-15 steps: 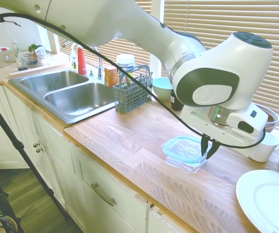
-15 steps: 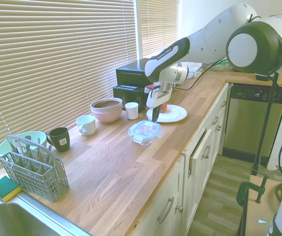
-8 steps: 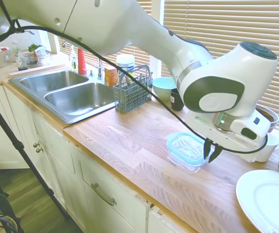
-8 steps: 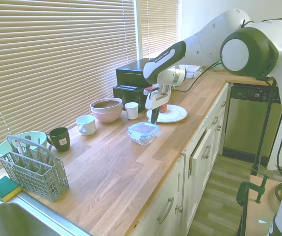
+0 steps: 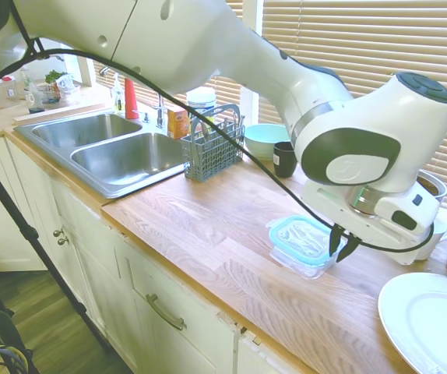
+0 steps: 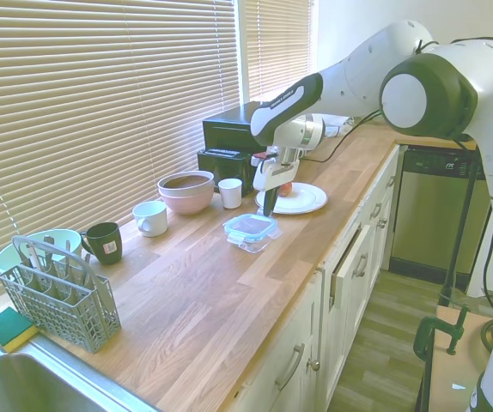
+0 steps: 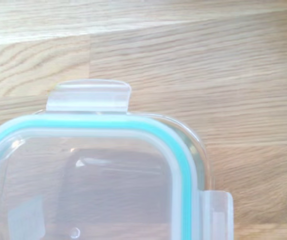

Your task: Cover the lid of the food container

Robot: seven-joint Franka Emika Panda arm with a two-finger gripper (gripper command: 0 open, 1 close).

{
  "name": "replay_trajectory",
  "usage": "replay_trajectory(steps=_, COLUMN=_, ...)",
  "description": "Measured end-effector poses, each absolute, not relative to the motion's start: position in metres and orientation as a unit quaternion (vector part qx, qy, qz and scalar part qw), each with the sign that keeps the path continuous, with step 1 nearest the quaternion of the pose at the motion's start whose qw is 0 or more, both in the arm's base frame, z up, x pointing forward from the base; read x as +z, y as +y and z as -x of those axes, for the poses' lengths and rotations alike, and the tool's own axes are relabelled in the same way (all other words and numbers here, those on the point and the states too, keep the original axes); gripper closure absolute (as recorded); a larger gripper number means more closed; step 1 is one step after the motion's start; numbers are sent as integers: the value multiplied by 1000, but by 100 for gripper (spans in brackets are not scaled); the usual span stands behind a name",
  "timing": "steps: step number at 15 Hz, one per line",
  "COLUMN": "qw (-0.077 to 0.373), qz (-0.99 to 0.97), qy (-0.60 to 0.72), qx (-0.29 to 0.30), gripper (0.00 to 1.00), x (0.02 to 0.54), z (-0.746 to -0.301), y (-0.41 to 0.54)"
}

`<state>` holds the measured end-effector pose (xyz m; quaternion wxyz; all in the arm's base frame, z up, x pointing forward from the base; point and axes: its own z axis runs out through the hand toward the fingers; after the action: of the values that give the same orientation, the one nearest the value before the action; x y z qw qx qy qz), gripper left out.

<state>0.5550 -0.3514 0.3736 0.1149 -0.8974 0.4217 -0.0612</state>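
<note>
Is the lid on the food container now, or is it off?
On. The lid lies flat atop the food container; whether its tabs are snapped down, cannot tell.

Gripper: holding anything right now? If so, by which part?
Nothing held. The gripper hangs beside the lid, fingers close together with nothing between them. The lid lies on the food container.

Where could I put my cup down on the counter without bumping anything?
The big bare wood between the cutlery basket and the food container, toward the counter's front edge, is free. By the blinds it is crowded: dark mug, white mug, pink bowl, small white cup, then the plate.
</note>
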Motion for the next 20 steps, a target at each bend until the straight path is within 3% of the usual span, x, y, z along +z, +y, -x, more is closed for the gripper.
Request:
replay_trajectory(steps=11, qw=114, qz=898, qy=420, qx=-67, gripper=100, x=380, z=-559, y=-350)
replay_trajectory(steps=12, qw=113, qz=898, qy=420, qx=-67, gripper=0, x=381, z=-560, y=-349)
replay_trajectory(steps=20, qw=95, qz=898, qy=426, qx=-55, gripper=0, x=386, z=-562, y=-350)
